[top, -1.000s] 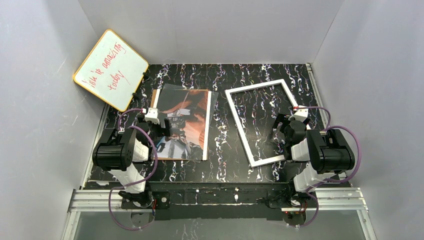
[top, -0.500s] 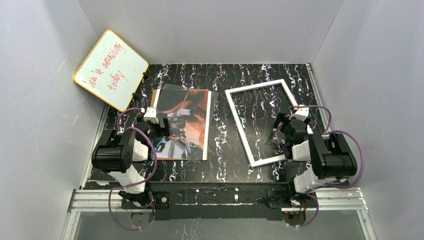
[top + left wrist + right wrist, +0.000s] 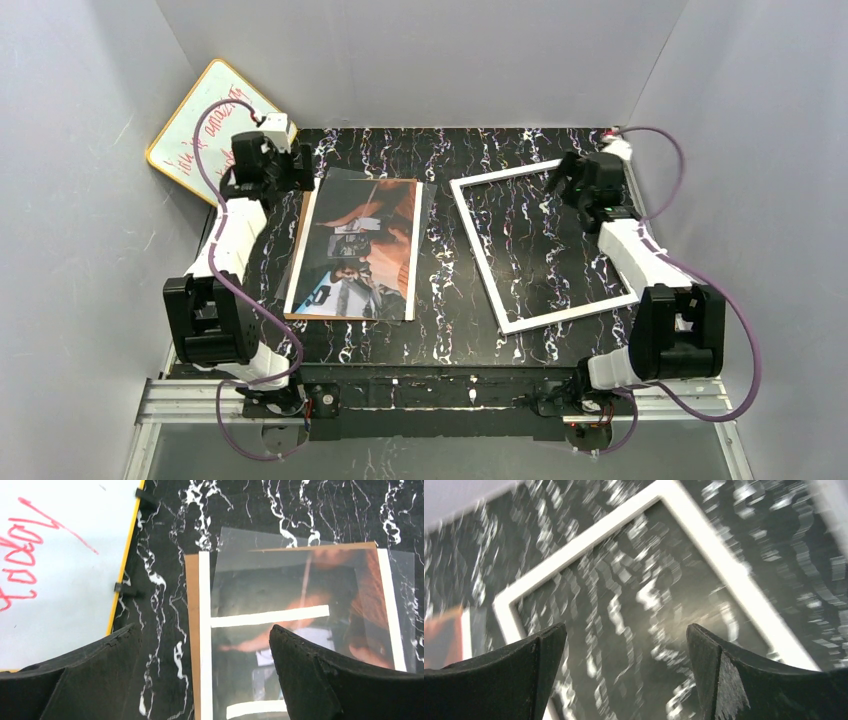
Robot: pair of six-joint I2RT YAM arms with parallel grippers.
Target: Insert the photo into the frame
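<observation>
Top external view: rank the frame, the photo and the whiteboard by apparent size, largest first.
1. The frame, by its outline.
2. The photo.
3. The whiteboard, though it stands tilted and partly hidden, so second versus third is unsure.

A black table point(image 3: 450, 260) veined with white marbling is seen. On its left half a plain brown rectangular backing board point(image 3: 191, 630) is laid flat, covered by a dark paper photo point(image 3: 365, 250) with orange-red areas and a clear sheet point(image 3: 235, 535) that overhangs the board's far edge. On the right half, apart from the board, a large white rectangular picture frame point(image 3: 584, 542) is laid flat and slightly askew. At the far left corner a yellow-rimmed whiteboard point(image 3: 190, 140) with red writing is propped tilted.
</observation>
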